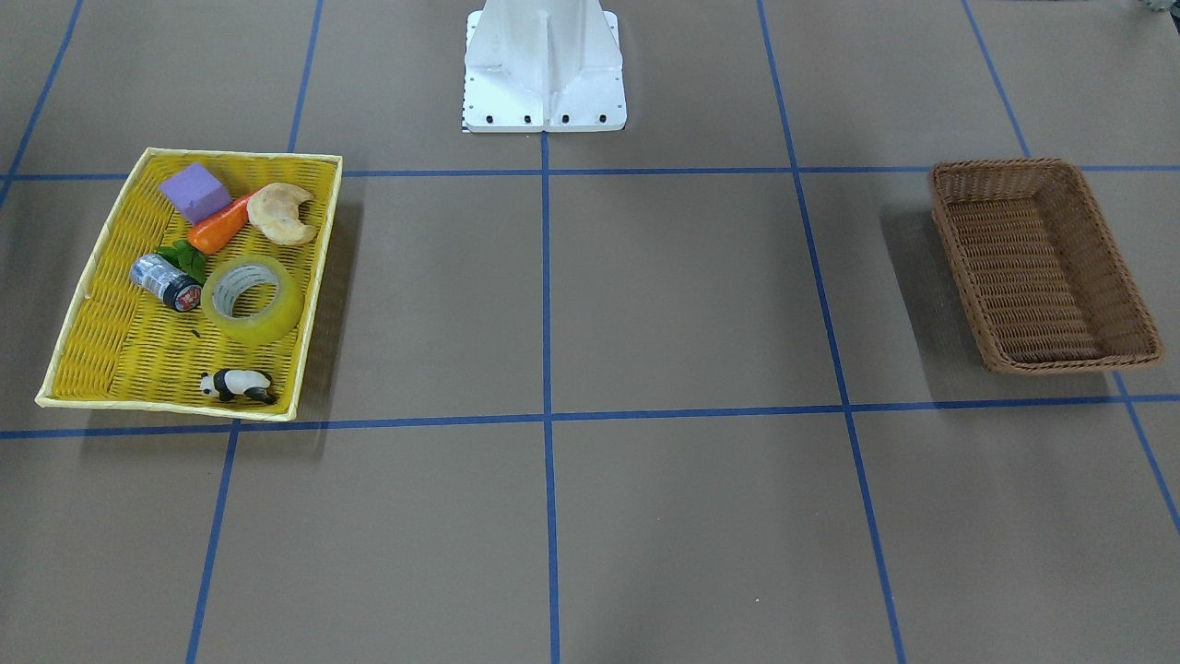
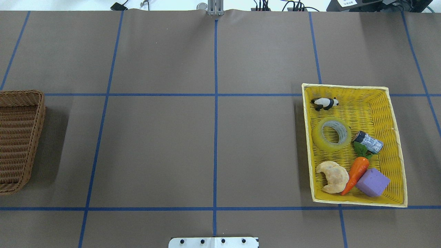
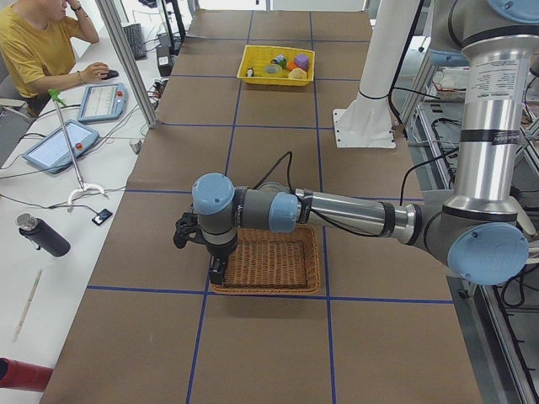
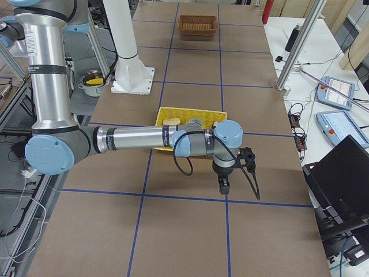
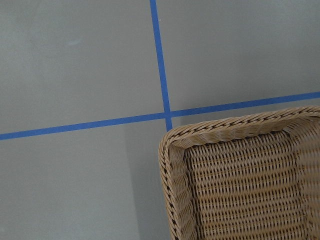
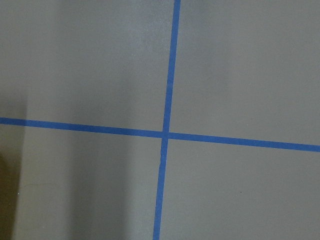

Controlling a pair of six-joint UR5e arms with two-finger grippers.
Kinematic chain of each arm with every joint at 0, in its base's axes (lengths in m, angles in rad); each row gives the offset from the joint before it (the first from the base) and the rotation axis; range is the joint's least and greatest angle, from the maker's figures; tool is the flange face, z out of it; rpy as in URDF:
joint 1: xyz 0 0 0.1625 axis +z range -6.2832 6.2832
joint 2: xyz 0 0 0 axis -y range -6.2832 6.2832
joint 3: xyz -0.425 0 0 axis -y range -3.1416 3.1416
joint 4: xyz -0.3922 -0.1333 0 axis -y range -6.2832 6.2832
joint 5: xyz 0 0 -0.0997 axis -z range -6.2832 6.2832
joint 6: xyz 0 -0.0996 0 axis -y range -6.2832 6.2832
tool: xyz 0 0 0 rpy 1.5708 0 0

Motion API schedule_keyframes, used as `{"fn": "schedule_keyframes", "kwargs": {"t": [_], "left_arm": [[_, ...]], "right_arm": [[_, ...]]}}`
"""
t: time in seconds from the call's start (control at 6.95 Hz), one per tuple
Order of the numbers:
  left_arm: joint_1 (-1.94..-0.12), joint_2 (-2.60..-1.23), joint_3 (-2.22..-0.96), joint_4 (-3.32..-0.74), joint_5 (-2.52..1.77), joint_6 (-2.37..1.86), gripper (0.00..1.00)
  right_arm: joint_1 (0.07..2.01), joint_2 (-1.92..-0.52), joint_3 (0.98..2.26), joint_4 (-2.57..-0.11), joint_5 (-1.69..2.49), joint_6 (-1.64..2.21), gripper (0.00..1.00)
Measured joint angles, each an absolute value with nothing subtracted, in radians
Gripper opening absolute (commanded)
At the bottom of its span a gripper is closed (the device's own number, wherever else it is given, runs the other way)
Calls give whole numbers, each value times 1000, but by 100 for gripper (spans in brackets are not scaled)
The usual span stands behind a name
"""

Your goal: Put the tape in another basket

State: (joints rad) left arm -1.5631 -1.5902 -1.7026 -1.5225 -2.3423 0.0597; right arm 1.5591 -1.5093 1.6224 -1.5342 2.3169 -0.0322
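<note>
The tape [image 1: 253, 300], a yellow translucent roll with a white core, lies flat in the yellow woven tray [image 1: 244, 155]; it also shows in the overhead view [image 2: 331, 134]. The dark-brown wicker basket [image 1: 1000, 166] stands empty at the table's other end [image 2: 20, 93]. My left gripper [image 3: 217, 271] hangs over the basket's outer corner [image 5: 172, 150]; I cannot tell whether it is open or shut. My right gripper [image 4: 223, 186] hangs over bare table beside the tray [image 4: 190, 112]; I cannot tell its state either. Neither wrist view shows fingers.
In the tray with the tape lie a panda figure [image 2: 324, 103], a small dark can [image 2: 368, 142], a toy carrot [image 2: 356, 170], a croissant [image 2: 332, 176] and a purple block [image 2: 372, 182]. The white robot base [image 1: 544, 69] stands at mid-table. An operator [image 3: 38, 50] sits beside the table.
</note>
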Motion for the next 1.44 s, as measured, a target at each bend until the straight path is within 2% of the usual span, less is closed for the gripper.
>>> {"fn": "schedule_keyframes", "kwargs": {"t": [0.43,1.01,1.44], "left_arm": [[-1564,-1613,-1705,-1607,-2342,58,98],[-1565,-1617,-1647,-1864,-2346,32,98],[-1565,-1617,-1633,-1912,-2346,26,98]], "right_arm": [[1553,-1508,1626,-1325,2318,-21,100],[1528,-1473,1640,-1268,2416,103,100],[1336,-1389,1717,-1258,2424,190,98]]}}
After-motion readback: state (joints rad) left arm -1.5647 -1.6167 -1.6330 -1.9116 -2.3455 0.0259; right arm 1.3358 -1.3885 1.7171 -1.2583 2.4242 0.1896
